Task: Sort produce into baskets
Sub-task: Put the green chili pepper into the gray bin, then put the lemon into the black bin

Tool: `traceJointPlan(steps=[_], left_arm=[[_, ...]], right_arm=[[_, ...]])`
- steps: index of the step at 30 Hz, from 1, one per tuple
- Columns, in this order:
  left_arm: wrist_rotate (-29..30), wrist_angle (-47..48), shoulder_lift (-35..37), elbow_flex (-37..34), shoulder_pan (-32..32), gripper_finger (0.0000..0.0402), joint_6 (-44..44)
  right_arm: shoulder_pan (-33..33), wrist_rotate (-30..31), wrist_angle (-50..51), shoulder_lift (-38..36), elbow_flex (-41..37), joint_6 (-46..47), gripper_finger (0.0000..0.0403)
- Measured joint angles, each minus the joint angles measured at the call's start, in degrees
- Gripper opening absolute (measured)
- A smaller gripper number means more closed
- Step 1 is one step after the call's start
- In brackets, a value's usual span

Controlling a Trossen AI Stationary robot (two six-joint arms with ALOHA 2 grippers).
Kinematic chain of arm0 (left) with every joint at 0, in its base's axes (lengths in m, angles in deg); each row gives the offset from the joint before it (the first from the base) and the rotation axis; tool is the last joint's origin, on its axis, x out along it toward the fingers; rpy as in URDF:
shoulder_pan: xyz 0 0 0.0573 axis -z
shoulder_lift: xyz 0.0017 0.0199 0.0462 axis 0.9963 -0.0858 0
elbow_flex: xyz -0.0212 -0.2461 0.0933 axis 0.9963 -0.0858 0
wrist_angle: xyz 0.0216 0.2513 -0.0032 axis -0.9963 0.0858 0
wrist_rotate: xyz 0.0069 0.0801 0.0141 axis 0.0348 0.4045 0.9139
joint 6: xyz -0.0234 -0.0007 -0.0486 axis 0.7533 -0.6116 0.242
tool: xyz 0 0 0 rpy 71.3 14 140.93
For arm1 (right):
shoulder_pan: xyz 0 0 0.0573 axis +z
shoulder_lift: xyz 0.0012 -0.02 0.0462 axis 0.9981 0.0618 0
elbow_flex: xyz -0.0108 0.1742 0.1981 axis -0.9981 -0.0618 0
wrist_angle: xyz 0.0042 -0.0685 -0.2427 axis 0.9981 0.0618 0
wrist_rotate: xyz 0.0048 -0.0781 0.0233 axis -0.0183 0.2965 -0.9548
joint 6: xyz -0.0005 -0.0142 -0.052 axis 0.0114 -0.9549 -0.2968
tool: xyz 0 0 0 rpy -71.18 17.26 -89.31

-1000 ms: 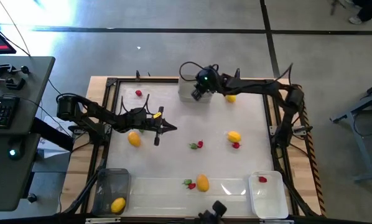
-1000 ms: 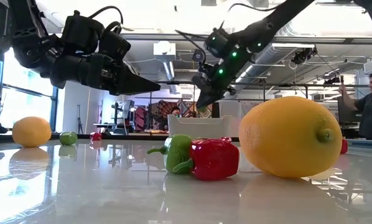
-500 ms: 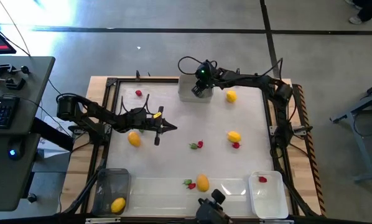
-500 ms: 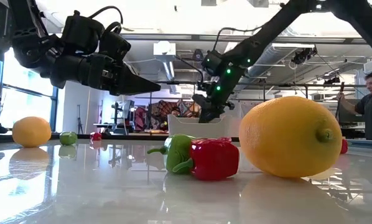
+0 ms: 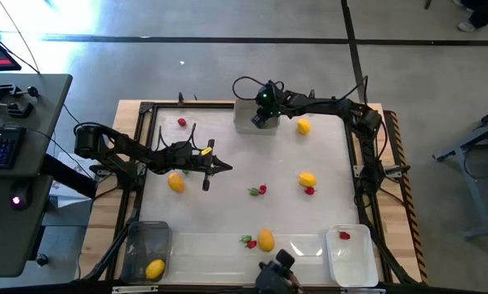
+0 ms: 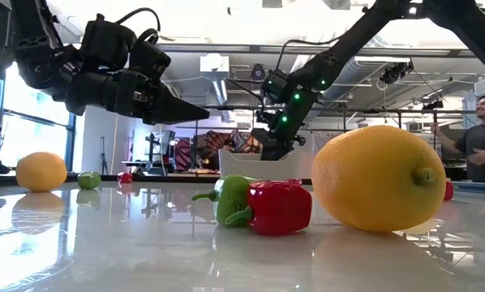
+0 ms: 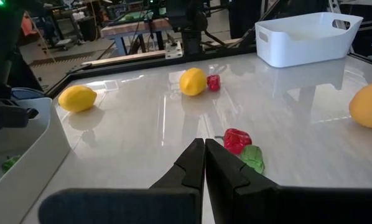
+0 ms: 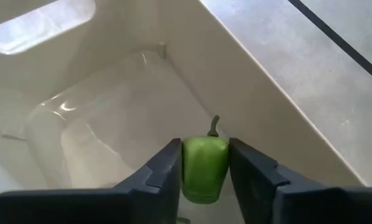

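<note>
My right gripper [image 8: 203,155] is at the table's far edge, lowered into the pale grey basket [image 5: 246,124], shut on a small green pepper [image 8: 204,163]. Over the table's left middle my left gripper [image 5: 221,168] hovers shut and holds nothing. Lemons [image 5: 175,183] [image 5: 303,126] [image 5: 308,179] [image 5: 265,239] and small red and green pieces [image 5: 256,190] [image 5: 248,242] lie loose on the white tabletop. The dark clear basket [image 5: 146,241] at the near left holds a lemon [image 5: 154,269]. The white basket [image 5: 350,261] at the near right holds a red piece [image 5: 344,235]. My right gripper pinches the green pepper by its two opposite sides [image 8: 187,165] between its two fingers. The fingers slant down into the basket from the table's right. The pepper's stem [image 8: 214,124] points away from the fingers, and the pepper is within the basket's walls, above its floor.
A red piece [image 5: 182,122] lies at the far left of the table. A red and green pepper pair [image 6: 259,207] and a lemon [image 6: 379,178] lie close to the near edge. A person [image 6: 482,134] stands in the room beyond the table's right.
My right gripper has gone down and a little toward the table's far left, tipping more steeply, so that it now reaches into the pale grey basket with the green pepper. My left gripper has kept still.
</note>
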Motion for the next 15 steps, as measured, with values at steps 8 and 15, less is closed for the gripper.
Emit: traceJointPlan(steps=[8, 15], left_arm=[[0.00, 0.36, 0.00, 0.00, 0.00, 0.0000, 0.01], [0.09, 0.33, 0.02, 0.00, -0.11, 0.0000, -1.50]], right_arm=[[1.23, 0.26, 0.71, -0.08, 0.00, -2.02, 0.0204], [3.20, 7.28, 2.64, -3.72, -0.15, -2.42, 0.0182]])
